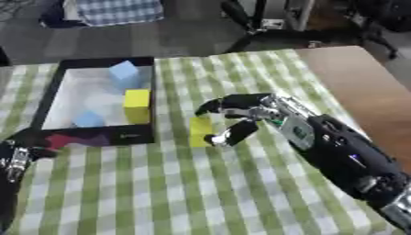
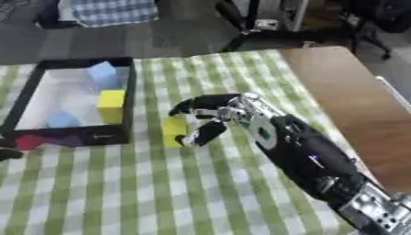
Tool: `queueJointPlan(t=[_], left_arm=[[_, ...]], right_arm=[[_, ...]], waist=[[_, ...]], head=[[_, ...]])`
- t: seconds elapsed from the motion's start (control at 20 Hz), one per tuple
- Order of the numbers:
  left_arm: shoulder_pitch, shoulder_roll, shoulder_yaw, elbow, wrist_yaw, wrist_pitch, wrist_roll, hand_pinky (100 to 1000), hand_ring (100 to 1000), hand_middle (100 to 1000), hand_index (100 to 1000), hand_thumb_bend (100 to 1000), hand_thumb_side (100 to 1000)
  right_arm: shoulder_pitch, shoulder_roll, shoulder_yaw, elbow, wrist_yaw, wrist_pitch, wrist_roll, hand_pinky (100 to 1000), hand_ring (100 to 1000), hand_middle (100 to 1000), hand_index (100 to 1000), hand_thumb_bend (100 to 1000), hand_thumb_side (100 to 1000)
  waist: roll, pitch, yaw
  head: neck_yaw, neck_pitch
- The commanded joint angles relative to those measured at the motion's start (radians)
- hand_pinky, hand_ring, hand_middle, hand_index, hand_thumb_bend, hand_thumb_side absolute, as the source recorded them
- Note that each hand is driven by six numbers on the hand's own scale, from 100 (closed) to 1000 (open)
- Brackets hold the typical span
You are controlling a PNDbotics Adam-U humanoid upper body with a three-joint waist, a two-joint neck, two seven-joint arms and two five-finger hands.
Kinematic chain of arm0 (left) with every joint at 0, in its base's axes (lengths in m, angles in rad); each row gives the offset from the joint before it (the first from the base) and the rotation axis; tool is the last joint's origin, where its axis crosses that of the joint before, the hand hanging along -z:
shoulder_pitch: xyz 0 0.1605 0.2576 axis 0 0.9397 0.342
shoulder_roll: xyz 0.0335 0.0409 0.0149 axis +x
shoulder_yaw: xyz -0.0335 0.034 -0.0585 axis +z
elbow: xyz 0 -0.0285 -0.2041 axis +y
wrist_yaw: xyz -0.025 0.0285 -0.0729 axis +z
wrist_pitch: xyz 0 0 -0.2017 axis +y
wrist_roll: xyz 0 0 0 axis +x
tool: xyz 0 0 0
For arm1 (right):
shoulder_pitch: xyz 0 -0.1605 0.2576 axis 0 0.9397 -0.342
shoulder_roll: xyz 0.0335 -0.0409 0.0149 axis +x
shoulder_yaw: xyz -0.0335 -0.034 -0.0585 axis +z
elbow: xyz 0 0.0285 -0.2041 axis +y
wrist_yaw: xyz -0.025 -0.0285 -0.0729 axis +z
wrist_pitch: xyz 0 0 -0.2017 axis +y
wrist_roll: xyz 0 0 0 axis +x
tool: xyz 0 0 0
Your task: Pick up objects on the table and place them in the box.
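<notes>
Black, with silver joints: the right hand [image 1: 245, 117] reached in from the lower right over the desk [image 1: 160, 183], fingers [image 1: 210, 106] curled above and thumb below, spread open around a yellow block [image 1: 200, 131]. The thumb tip touched the block's lower right side; the fingers arched over its top edge, and whether they touched it could not be told. The block stood upright on the green-and-white checked cloth [image 1: 120, 202], just right of the box [image 1: 145, 133].

Box: black-walled, pale inside, set at the desk's left-centre. Contents: a second yellow block [image 1: 136, 104] standing against the right wall; a light blue block [image 1: 124, 72] near the far right corner; another light blue piece [image 1: 88, 120] near the front wall. A red and purple patch showed on the box's front left outside.

Left hand [image 1: 16, 163]: at the lower left edge, only partly seen; its state could not be told.

Bare brown desk surface [image 1: 361, 87] lay uncovered to the right of the cloth.
</notes>
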Motion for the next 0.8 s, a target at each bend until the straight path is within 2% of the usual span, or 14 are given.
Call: queueJointPlan(t=[0.05, 0.2, 0.25, 0.4, 0.45, 0.5, 0.65, 0.8], left_arm=[[-0.005, 0.015, 0.005, -0.011, -0.003, -0.001, 0.001, 789, 580, 588, 833, 100, 777], [-0.006, 0.014, 0.005, -0.011, -0.003, -0.001, 0.001, 790, 580, 588, 833, 100, 777], [-0.006, 0.014, 0.005, -0.011, -0.002, -0.001, 0.0, 790, 581, 589, 833, 100, 778], [-0.007, 0.013, 0.005, -0.012, -0.002, -0.001, 0.0, 790, 581, 589, 833, 100, 778], [-0.007, 0.012, 0.005, -0.012, -0.002, -0.001, 0.0, 790, 581, 589, 833, 100, 778], [-0.007, 0.012, 0.005, -0.012, -0.002, -0.001, 0.001, 790, 581, 589, 833, 100, 778], [-0.007, 0.012, 0.005, -0.011, -0.002, -0.001, 0.001, 790, 582, 589, 833, 100, 778], [-0.007, 0.011, 0.005, -0.011, -0.001, -0.002, 0.001, 790, 582, 589, 833, 100, 778]], right_arm=[[-0.02, -0.002, -0.012, 0.0, 0.018, -0.01, -0.006, 943, 925, 916, 1000, 214, 741], [-0.022, 0.009, -0.007, 0.012, 0.042, -0.009, -0.025, 934, 904, 861, 1000, 195, 682], [-0.023, 0.013, -0.006, 0.017, 0.051, -0.008, -0.034, 925, 883, 794, 994, 146, 569], [-0.024, 0.026, -0.007, 0.037, 0.083, 0.0, -0.072, 910, 850, 663, 972, 100, 413], [-0.024, 0.03, -0.01, 0.042, 0.09, 0.003, -0.086, 897, 818, 550, 941, 100, 328], [-0.025, 0.034, -0.015, 0.045, 0.093, 0.009, -0.103, 896, 815, 541, 938, 100, 324], [-0.028, 0.036, -0.027, 0.041, 0.083, 0.026, -0.156, 883, 778, 441, 899, 100, 287], [-0.032, 0.032, -0.033, 0.027, 0.054, 0.042, -0.188, 883, 774, 420, 891, 100, 293]], waist=[[-0.004, -0.028, -0.001], [-0.004, -0.028, 0.0], [-0.004, -0.028, 0.0], [-0.003, -0.027, 0.002], [-0.003, -0.027, 0.002], [-0.003, -0.027, 0.002], [-0.003, -0.028, 0.002], [-0.003, -0.029, 0.002]], head=[[-0.001, -0.002], [-0.004, -0.003], [-0.004, -0.003], [-0.006, -0.005], [-0.006, -0.005], [-0.006, -0.005], [-0.006, -0.007], [-0.007, -0.008]])
